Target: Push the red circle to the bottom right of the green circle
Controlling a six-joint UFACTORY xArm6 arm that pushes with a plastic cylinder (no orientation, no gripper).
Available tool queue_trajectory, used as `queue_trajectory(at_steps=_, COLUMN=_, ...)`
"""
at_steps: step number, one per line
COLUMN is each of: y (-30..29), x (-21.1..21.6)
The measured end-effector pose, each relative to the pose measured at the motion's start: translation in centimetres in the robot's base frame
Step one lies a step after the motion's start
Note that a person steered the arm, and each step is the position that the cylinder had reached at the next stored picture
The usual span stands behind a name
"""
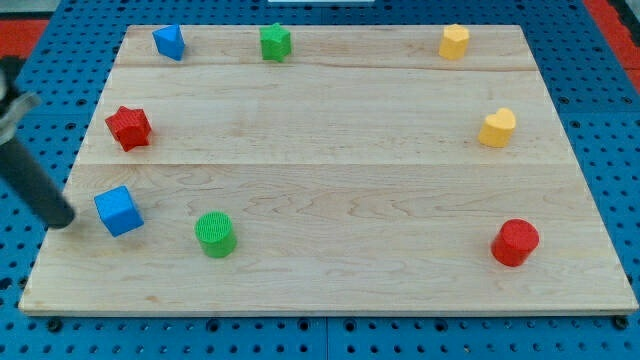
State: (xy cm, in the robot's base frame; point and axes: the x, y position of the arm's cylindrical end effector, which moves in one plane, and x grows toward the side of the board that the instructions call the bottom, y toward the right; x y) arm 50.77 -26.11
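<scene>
The red circle stands near the board's bottom right corner. The green circle stands at the bottom left, far to the left of the red circle. My tip rests at the board's left edge, just left of a blue cube and well left of the green circle. The rod rises from it toward the view's upper left.
A red star lies at the left. A blue block and a green star sit along the top edge. A yellow block is at the top right, a yellow heart at the right. The wooden board lies on a blue pegboard.
</scene>
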Motion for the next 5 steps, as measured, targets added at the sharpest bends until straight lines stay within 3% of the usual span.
queue_trajectory(at_steps=2, y=19.6, x=-2.4)
queue_trajectory(at_steps=3, y=23.9, x=-3.5)
queue_trajectory(at_steps=4, y=38.2, x=-3.6)
queue_trajectory(at_steps=5, y=45.0, x=0.0)
